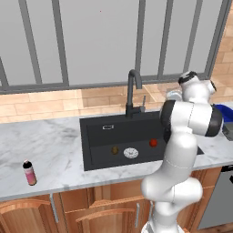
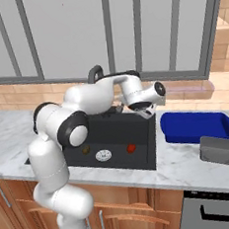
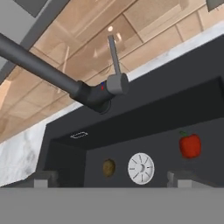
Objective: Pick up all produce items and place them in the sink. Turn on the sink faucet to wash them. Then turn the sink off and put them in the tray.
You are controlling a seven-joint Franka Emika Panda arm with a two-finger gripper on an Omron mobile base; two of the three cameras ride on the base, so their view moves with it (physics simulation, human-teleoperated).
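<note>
Currently your hand (image 3: 111, 180) stands wide open with nothing between its fingertips (image 3: 42, 179), poised above the sink (image 1: 98, 136) and looking down into it past the faucet (image 1: 133, 93). In the right base view the hand (image 2: 147, 111) sits just over the sink's back right corner, close to the faucet base.

Both produce items lie on the sink floor. The brownish-olive ball (image 3: 108, 166) rests just left of the round silver drain (image 3: 141, 168); the red ball (image 3: 190, 145) lies on the drain's other side, a little farther from it. Neither touches the drain. The left base view confirms the order: brownish-olive ball (image 1: 115, 149), drain (image 1: 130, 152), red ball (image 1: 153, 143).

The faucet's small side lever (image 3: 114, 54) stands upright from the grey knuckle on the faucet body. No water is running.

The tray (image 2: 197, 125) sits on the marble worktop (image 2: 186, 166) just right of the sink, with a grey rectangular container (image 2: 219, 149) beside its front right corner. A small pink bottle (image 1: 29, 173) stands upright on the worktop well left of the sink.
</note>
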